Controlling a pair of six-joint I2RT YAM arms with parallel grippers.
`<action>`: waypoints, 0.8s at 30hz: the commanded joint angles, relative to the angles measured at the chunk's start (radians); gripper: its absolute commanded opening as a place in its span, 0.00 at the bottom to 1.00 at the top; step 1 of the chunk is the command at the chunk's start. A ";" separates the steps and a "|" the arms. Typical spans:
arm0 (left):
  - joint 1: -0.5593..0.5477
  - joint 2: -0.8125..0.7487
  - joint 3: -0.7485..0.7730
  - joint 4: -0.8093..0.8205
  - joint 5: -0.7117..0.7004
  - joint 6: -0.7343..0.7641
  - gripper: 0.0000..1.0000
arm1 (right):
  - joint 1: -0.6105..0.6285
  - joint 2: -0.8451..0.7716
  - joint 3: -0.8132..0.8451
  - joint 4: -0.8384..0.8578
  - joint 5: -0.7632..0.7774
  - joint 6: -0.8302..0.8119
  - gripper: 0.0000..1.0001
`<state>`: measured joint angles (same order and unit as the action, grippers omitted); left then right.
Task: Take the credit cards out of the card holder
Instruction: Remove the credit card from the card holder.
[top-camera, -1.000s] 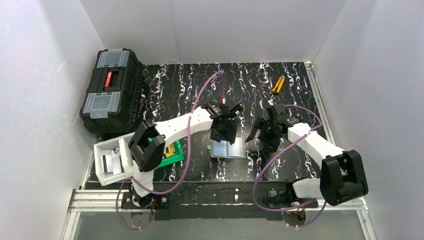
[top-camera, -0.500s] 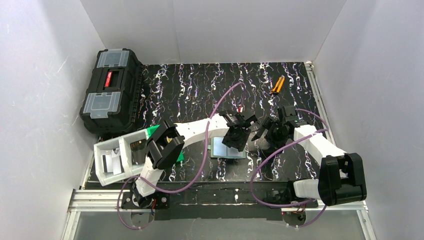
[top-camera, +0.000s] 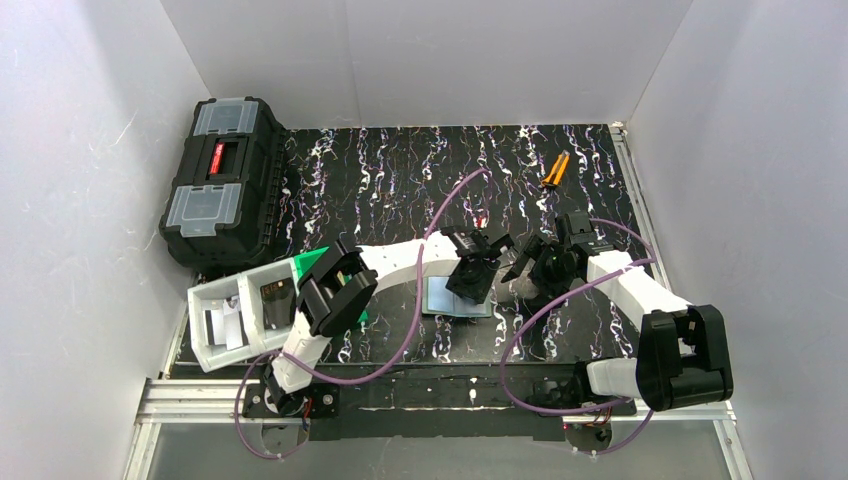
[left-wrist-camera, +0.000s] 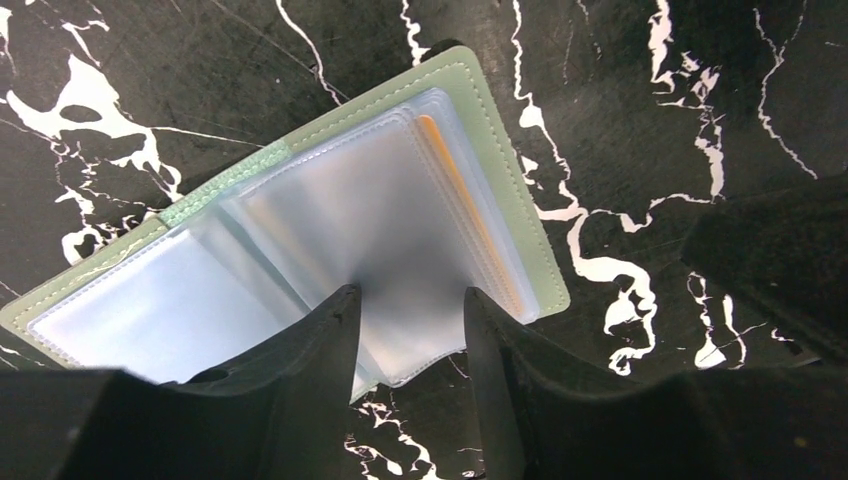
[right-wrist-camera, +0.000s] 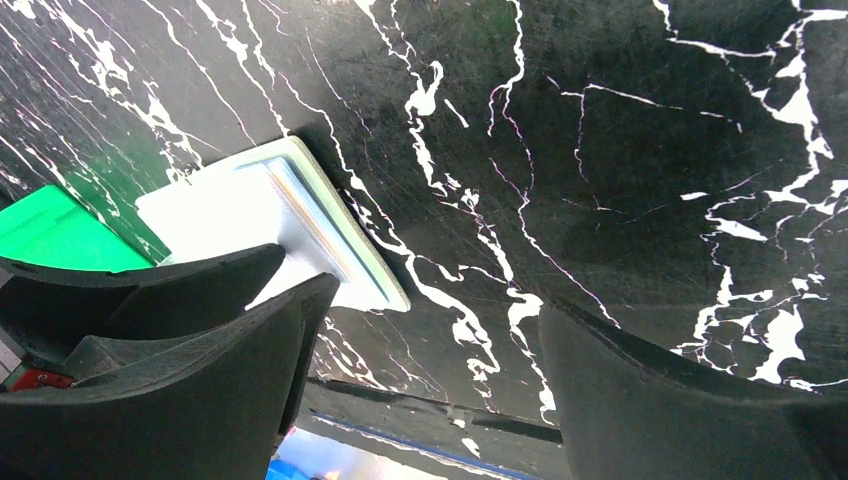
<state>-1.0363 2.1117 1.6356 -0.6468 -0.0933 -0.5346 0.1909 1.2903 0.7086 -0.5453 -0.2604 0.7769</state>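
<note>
Top view: card holder (top-camera: 455, 298) open flat on marbled table (top-camera: 400, 170), mid-front. Left gripper (top-camera: 472, 283) directly over it, right gripper (top-camera: 530, 268) just beside. Toolbox (top-camera: 218, 180), orange tool (top-camera: 555, 170) and white bin (top-camera: 228, 320) well apart.

Left wrist: fingers (left-wrist-camera: 320, 360) partly closed astride clear sleeve (left-wrist-camera: 390, 230); cannot tell if gripped. Orange credit cards (left-wrist-camera: 470, 220) edge-on in right pocket.

Right wrist: jaws wide apart, empty.

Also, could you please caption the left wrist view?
Left tool over the open card holder, fingers straddling a clear sleeve, orange card showing inside.
</note>
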 joint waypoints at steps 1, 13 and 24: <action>-0.004 0.003 -0.070 -0.006 -0.042 -0.003 0.38 | -0.004 0.006 -0.006 0.025 -0.016 -0.016 0.93; -0.001 -0.011 -0.098 -0.013 -0.065 -0.011 0.01 | -0.001 0.020 0.000 0.027 -0.036 -0.032 0.92; 0.086 -0.170 -0.216 0.108 0.070 -0.061 0.00 | 0.138 0.068 0.075 0.042 -0.070 -0.004 0.74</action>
<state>-0.9989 2.0235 1.4937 -0.5564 -0.0803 -0.5674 0.2691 1.3403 0.7166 -0.5255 -0.2993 0.7570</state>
